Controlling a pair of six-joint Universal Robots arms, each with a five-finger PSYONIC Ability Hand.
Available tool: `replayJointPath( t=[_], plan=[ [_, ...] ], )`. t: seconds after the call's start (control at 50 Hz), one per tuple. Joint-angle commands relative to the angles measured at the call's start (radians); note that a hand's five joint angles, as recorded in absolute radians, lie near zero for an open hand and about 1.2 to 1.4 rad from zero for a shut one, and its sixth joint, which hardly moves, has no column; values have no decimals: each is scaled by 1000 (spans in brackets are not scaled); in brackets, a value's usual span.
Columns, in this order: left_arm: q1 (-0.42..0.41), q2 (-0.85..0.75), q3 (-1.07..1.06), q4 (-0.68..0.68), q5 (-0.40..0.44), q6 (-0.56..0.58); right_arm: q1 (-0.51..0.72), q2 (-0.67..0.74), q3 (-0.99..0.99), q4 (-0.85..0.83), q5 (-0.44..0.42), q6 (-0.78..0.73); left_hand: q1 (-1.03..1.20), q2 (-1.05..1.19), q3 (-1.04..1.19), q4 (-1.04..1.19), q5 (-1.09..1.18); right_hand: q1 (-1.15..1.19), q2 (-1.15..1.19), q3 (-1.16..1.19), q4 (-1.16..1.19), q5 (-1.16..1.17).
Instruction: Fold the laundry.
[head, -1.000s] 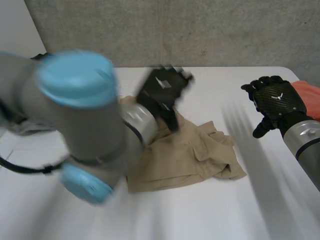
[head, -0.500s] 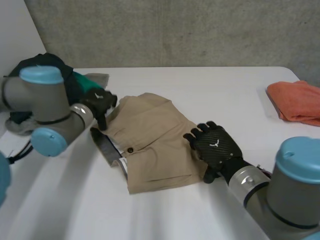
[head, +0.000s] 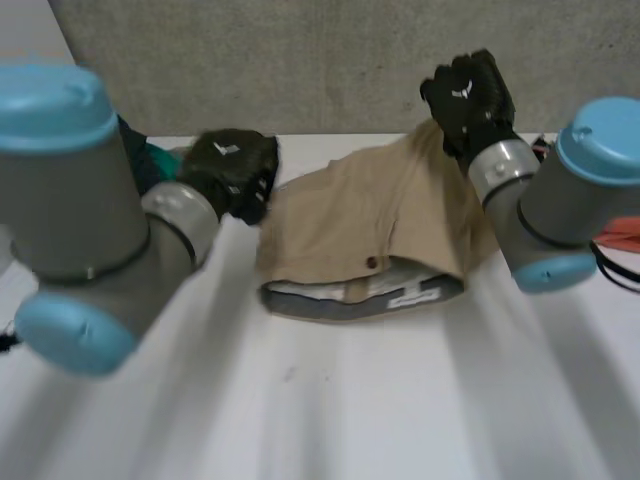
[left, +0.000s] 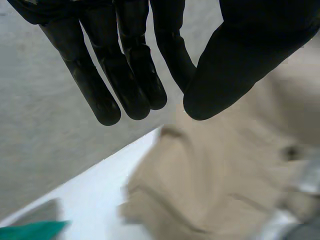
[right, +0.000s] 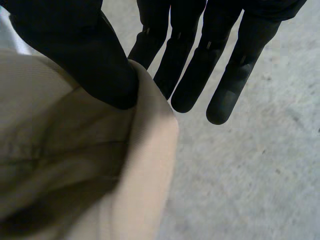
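Note:
Tan shorts (head: 370, 215) hang between my two hands above the white table (head: 380, 400). Their waistband (head: 350, 300), with grey lining and a button, sags toward the table. My left hand (head: 232, 168) holds the shorts' left edge; in the left wrist view its thumb (left: 225, 75) closes toward the straight fingers, and the cloth (left: 225, 175) hangs from under the thumb. My right hand (head: 468, 95) is raised higher at the far right corner. In the right wrist view its thumb (right: 85, 55) pinches a fold of the shorts (right: 65, 170) against the fingers.
An orange cloth (head: 622, 236) lies at the table's right side, behind my right arm. Dark and green garments (head: 150, 165) are heaped at the far left, and a green piece (left: 30, 231) lies below my left hand. A grey wall stands behind the table.
The shorts lay flat half a second ago with a hand at each side. Both hands have closed on them and lifted them, the right hand rising highest.

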Motion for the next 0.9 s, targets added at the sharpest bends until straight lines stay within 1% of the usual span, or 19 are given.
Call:
replayJointPath(
  t=[0.02, 0.08, 0.1, 0.12, 0.14, 0.16, 0.18, 0.24, 0.26, 0.32, 0.36, 0.4, 0.48, 0.54, 0.6, 0.68, 0.8, 0.86, 0.9],
  plan=[
    [-188, 6, -175, 153, -4, -172, -10, 148, -151, -6, -72, 91, 241, 203, 208, 201, 242, 297, 225, 213, 203, 229],
    [-279, -79, -167, 210, -13, -192, -12, 197, -176, 6, -57, 111, 241, 203, 208, 201, 242, 297, 225, 213, 203, 229],
    [-315, -111, -157, 225, -20, -191, -13, 215, -183, 20, -28, 111, 151, 113, 119, 111, 153, 222, 151, 139, 128, 155],
    [-317, -114, -154, 233, -25, -192, -15, 219, -184, 30, -3, 111, -77, -115, -109, -117, -75, -110, -182, -193, -204, -177],
    [-311, -111, -148, 234, -33, -192, -19, 219, -182, 46, 32, 111, -329, -367, -361, -369, -327, -584, -656, -667, -678, -652],
    [-301, -103, -141, 233, -40, -189, -22, 217, -182, 59, 61, 109, -564, -602, -596, -604, -562, -900, -971, -983, -994, -967],
    [-259, -77, -132, 236, -60, -185, -41, 207, -176, 93, 131, 108, -834, -872, -866, -874, -832, -925, -997, -1008, -1019, -992],
    [-161, -36, -111, 236, -79, -163, -67, 196, -161, 147, 216, 118, -886, -924, -919, -926, -885, -925, -997, -1008, -1019, -992],
    [-85, -16, -92, 236, -76, -139, -82, 173, -139, 189, 234, 123, -889, -927, -922, -929, -888, -925, -997, -1008, -1019, -992],
    [35, -16, -45, 234, -50, -58, -93, 90, -81, 278, 215, 124, -889, -927, -922, -929, -888, -925, -997, -1008, -1019, -992],
    [75, -23, -14, 234, -21, -8, -95, 30, -44, 332, 198, 132, -886, -924, -919, -926, -885, -925, -997, -1008, -1019, -992],
    [127, -65, 35, 234, 50, 71, -93, -42, 14, 421, 173, 164, -886, -924, -919, -926, -885, -925, -997, -1008, -1019, -992],
    [187, -192, 142, 219, 195, 188, -91, -88, 129, 527, 126, 238, -878, -916, -910, -918, -876, -925, -997, -1008, -1019, -992],
    [219, -291, 223, 190, 288, 257, -85, -116, 221, 553, 77, 278, -875, -913, -907, -915, -873, -925, -997, -1008, -1019, -992],
    [232, -382, 280, 178, 341, 302, -85, -154, 299, 546, 46, 299, -875, -913, -907, -915, -873, -925, -997, -1008, -1019, -992],
    [249, -520, 389, 165, 401, 378, -78, -188, 414, 451, 29, 315, -875, -913, -907, -915, -873, -925, -997, -1008, -1019, -992],
    [249, -706, 543, 176, 483, 481, -47, -148, 508, 206, 41, 293, -875, -913, -907, -915, -873, -925, -997, -1008, -1019, -992],
    [243, -796, 636, 178, 501, 492, -44, -56, 495, 129, 46, 256, -837, -875, -869, -877, -835, -925, -997, -1008, -1019, -992],
    [238, -842, 684, 178, 501, 493, -44, -21, 479, 106, 54, 235, -743, -781, -775, -783, -741, -807, -878, -890, -901, -874]
  ],
)
